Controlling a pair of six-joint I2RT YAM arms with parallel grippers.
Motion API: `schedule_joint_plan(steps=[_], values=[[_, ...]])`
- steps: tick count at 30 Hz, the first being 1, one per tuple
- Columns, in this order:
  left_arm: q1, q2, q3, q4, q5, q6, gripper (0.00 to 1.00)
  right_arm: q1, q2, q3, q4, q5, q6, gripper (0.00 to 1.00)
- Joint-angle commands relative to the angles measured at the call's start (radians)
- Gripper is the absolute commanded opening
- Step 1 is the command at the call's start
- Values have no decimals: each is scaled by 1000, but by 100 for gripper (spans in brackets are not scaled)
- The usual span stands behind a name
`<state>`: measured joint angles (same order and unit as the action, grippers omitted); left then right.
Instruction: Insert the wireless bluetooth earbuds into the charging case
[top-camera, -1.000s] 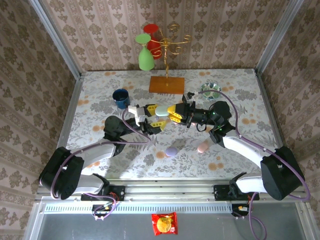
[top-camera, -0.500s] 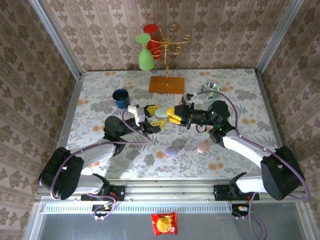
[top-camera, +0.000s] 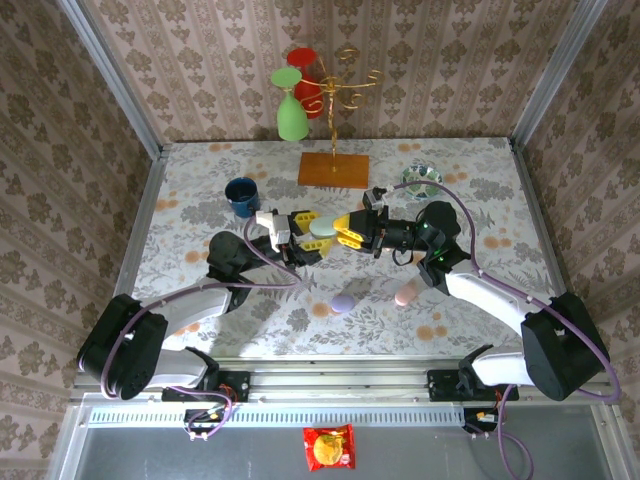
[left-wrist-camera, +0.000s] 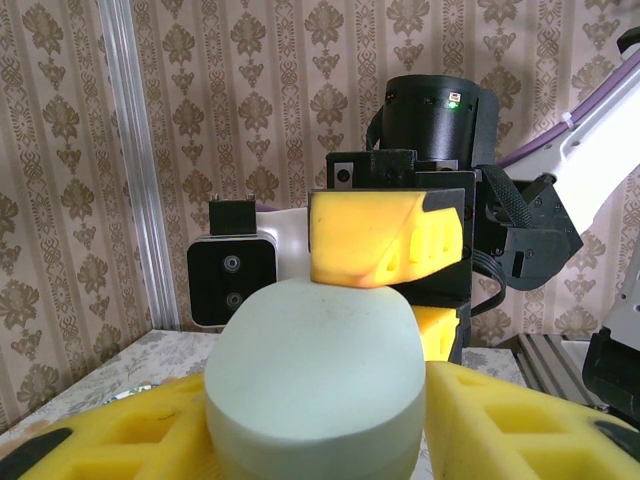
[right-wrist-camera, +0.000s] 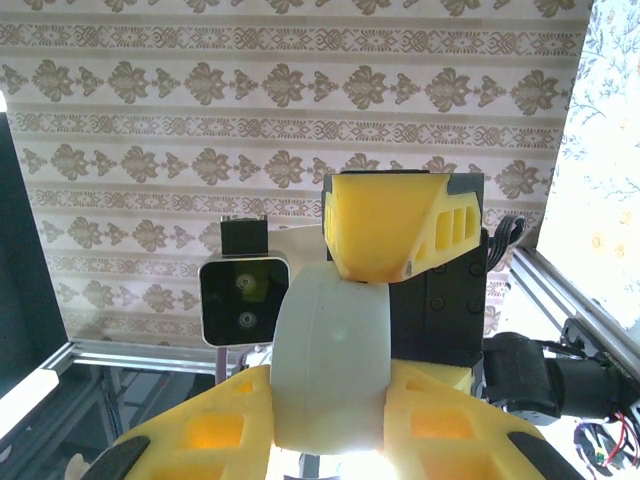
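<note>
The mint charging case (top-camera: 322, 228) hangs in mid air over the middle of the table (top-camera: 200, 200), held by the right gripper alone. The left gripper (top-camera: 313, 231) is still part open around its left end, with its yellow fingers (left-wrist-camera: 150, 430) flanking the case's two sides in the left wrist view. The right gripper (top-camera: 338, 228) is closed on it from the right, with one finger pressed onto the top of the shell. No open seam is visible, so the case looks shut to me. From the held case, the loose pastel things lie on the table below, toward the arm bases. A lilac egg-shaped piece (top-camera: 343, 302) lies almost straight below the case. A pink egg-shaped piece (top-camera: 404, 295) sits apart, on the right arm's side. They are too small to name for sure. Only the right gripper holds the case, so the move turns on the left one closing; the lilac piece lies about midway between the two arms.
</note>
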<state>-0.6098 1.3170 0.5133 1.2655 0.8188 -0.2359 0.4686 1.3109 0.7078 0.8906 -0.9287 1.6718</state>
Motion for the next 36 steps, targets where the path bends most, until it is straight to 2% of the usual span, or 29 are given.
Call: schedule_joint_plan(steps=[1,5,8,17,19,23,25,30,34,36], values=[[-11,-6,24,31,24,1,52,-1,-7,30,71,-10,26,0],[-16,-1,28,30,21,6,54,-1,-10,28,60,-9,21,0],[-18,-2,31,31,21,3,51,-1,-15,22,19,-7,-5,0],[-20,-13,33,30,27,1,37,-1,-24,18,3,2,-15,0],[-21,-13,30,29,26,4,37,-1,-32,22,-14,7,-27,10],[-20,-14,23,28,22,4,37,-14,-80,31,-137,22,-125,43],[-20,-15,12,24,16,9,37,-31,-124,40,-244,37,-210,54],[-9,-13,-17,21,28,-7,37,-51,-237,105,-648,143,-555,64],[-2,-10,-43,6,41,-14,37,-43,-300,180,-965,317,-993,73],[-1,-8,-48,-22,56,-13,37,-33,-316,206,-1052,388,-1168,77]])
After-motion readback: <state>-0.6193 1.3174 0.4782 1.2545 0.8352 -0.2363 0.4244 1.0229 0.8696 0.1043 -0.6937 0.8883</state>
